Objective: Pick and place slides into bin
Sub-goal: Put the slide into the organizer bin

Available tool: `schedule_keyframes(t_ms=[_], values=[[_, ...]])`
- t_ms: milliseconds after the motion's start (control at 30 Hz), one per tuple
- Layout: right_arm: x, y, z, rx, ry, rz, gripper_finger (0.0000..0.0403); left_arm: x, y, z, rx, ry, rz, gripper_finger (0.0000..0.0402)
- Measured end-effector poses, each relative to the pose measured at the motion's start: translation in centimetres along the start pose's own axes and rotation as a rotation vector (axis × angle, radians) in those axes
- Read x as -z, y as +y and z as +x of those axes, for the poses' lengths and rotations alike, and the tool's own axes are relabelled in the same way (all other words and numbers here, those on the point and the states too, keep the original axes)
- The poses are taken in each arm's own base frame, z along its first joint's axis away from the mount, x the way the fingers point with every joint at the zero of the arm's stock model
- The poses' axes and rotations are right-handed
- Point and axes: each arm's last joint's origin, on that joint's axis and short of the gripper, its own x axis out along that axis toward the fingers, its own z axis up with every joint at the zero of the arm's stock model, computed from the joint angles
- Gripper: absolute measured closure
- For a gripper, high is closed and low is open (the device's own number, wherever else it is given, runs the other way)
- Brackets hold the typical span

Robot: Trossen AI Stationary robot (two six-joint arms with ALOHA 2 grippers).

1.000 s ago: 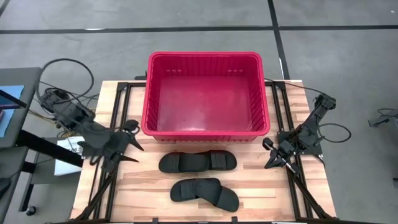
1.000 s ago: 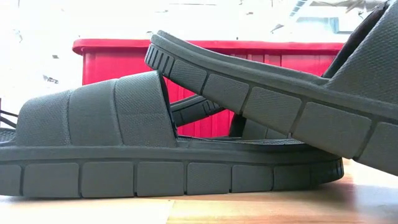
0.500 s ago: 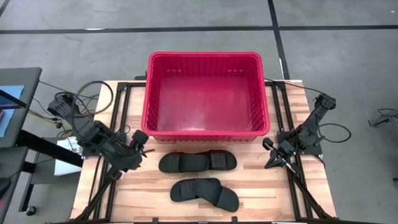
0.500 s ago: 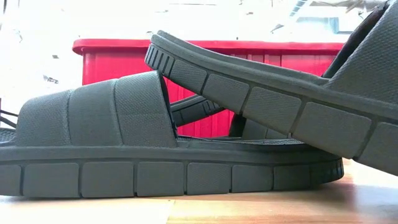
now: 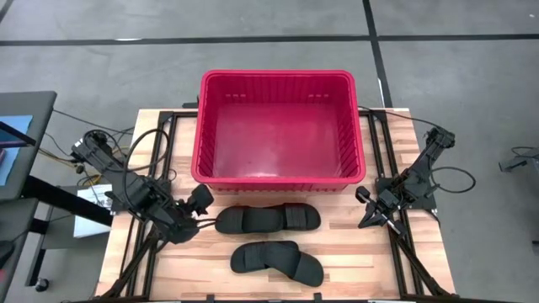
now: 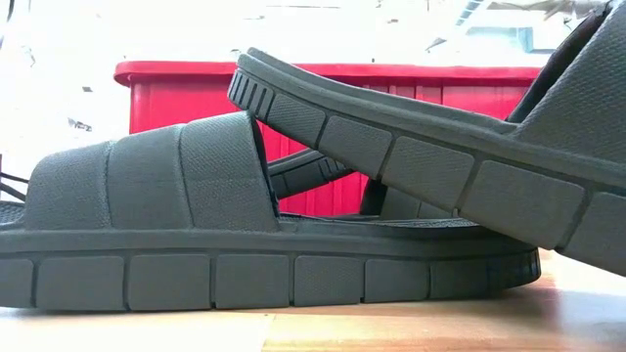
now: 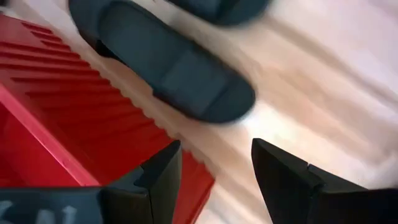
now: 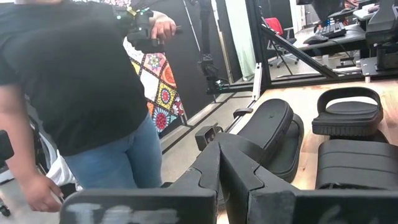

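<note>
The black slides lie on the wooden table in two overlapping pairs: a far pair (image 5: 268, 220) just before the red bin (image 5: 278, 177) and a near pair (image 5: 276, 259). In the low view, one slide (image 6: 196, 254) lies flat and another (image 6: 411, 147) leans its sole on it. My left gripper (image 5: 205, 210) is open and empty, just left of the far pair; its wrist view shows the fingers (image 7: 155, 180) apart, with a slide (image 7: 168, 62) and the bin's wall (image 7: 74, 124) ahead. My right gripper (image 5: 365, 217) is shut and empty, right of the slides (image 8: 273, 130).
The bin (image 6: 323, 73) stands at the table's far middle, close behind the slides. Black frame rails run along both table sides (image 5: 152, 168). A person in a black shirt (image 8: 68, 74) stands beyond the table in the right wrist view. Bare wood (image 5: 362, 261) lies near the front right.
My left gripper has moved toward the table's right and slightly toward its near edge, closing in on the left end of the far pair of slides. The slides and my right arm have stayed still.
</note>
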Motion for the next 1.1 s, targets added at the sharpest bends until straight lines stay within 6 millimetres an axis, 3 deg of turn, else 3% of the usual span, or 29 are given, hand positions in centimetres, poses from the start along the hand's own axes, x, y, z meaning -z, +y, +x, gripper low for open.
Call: schedule_keyframes(t_ms=[367,733,1100], values=[[0.0,0.0,0.0,0.000,0.000,0.000,0.0403,1.4,-2.3,5.0,0.078,0.132,0.081,0.0214],[0.0,0.0,0.0,0.000,0.000,0.000,0.0403,-0.5,-2.8,9.1,-0.059,-0.136,-0.017,0.0214],[0.0,0.0,0.0,0.000,0.000,0.000,0.0403,-1.4,-2.3,11.8,-0.253,-0.037,0.426,0.0214]])
